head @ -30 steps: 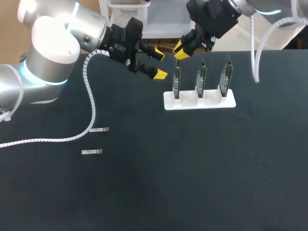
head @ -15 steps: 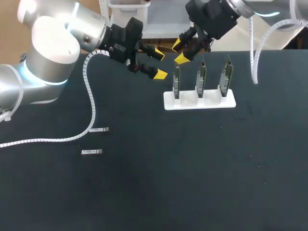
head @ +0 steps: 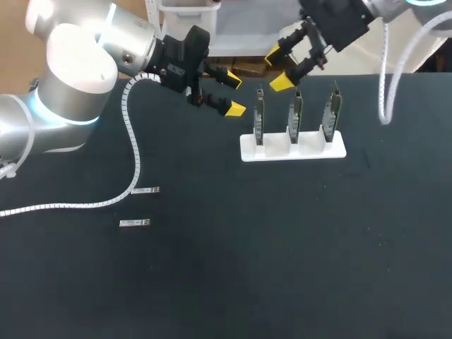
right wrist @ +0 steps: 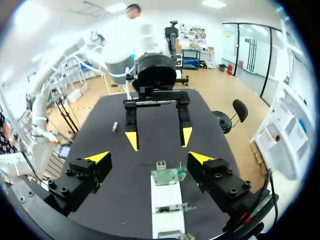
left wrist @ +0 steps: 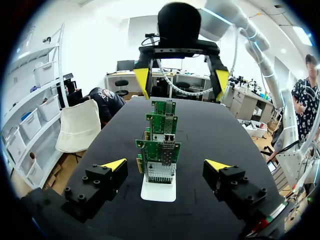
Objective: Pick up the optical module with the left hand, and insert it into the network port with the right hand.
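Black table point(head: 282, 247), and its far end was busy: a white holder point(head: 293, 150) w/ three green boards point(head: 295, 116) upright in it, both arms hanging over that end. The left gripper point(head: 230, 92) was off the holder's left side, fingers spread wide, nothing in them. The right gripper point(head: 278, 68) was above and just behind the left-most board, also wide open & empty. Two optical modules point(head: 145, 190) lay flat on the table well apart from all that, one just beside the white cable conduit point(head: 133, 155) trailing from the left arm, the other point(head: 134, 223) a bit nearer the camera. A third was already in the left-most board's port, just let go by the right gripper, imo. Risks: the conduit lay right by one module, so fingers could snag it or knock the module askew. The modules looked thin & low, so an off-centre pinch could skid one away. The right gripper sat close over the board tops; a careless drop could clip a board or tip the holder. And the grippers were near each other, so crossing paths = a collision.
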Tool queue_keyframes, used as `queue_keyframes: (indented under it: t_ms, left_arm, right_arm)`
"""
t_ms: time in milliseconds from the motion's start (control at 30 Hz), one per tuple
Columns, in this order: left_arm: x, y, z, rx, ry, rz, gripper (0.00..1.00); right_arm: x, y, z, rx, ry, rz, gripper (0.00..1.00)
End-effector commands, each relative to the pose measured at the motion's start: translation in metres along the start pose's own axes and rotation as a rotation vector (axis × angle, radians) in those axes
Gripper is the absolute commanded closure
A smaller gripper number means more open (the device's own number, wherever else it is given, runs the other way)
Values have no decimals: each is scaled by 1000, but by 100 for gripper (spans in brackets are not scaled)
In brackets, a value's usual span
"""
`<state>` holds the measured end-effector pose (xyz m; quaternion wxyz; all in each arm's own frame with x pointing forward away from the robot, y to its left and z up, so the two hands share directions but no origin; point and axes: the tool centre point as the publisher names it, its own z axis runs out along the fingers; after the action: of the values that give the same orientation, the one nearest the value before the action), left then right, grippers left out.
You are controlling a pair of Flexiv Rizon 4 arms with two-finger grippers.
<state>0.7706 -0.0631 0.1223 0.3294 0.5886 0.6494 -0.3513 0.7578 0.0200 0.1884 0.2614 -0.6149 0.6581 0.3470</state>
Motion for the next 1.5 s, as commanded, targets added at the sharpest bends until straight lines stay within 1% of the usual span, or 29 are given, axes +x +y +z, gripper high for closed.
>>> queue_keyframes:
  t_ms: [33,167,200,233,267,400,533,733,967,1500]
  left_arm:
    - [-1,1,0,1,4,-2,0]
    - [-1,1,0,1,4,-2,0]
    - [-1,1,0,1,4,-2,0]
    - [-1,1,0,1,4,-2,0]
    - [-1,1,0,1,4,-2,0]
    - [-1,1,0,1,4,-2,0]
    - [-1,1,0,1,4,-2,0]
    - [-1,1,0,1,4,-2,0]
    - [-1,1,0,1,4,-2,0]
    - [-1,1,0,1,4,-2,0]
  right_arm:
    - [5,-12,-12,-122,-35,15,0]
    - [7,-10,-14,-112,-26,-5,0]
    - [8,-8,-13,-108,-22,-11,27]
    - [9,-7,-13,-96,-17,-22,76]
    - [9,-6,-12,-88,-14,-27,100]
    - [12,-3,-7,-32,-7,-26,100]
    - [15,2,-2,41,-5,-28,100]
    - [13,5,10,89,3,-41,100]
    - [7,3,17,96,8,-60,100]
    - [3,-16,26,69,27,-75,100]
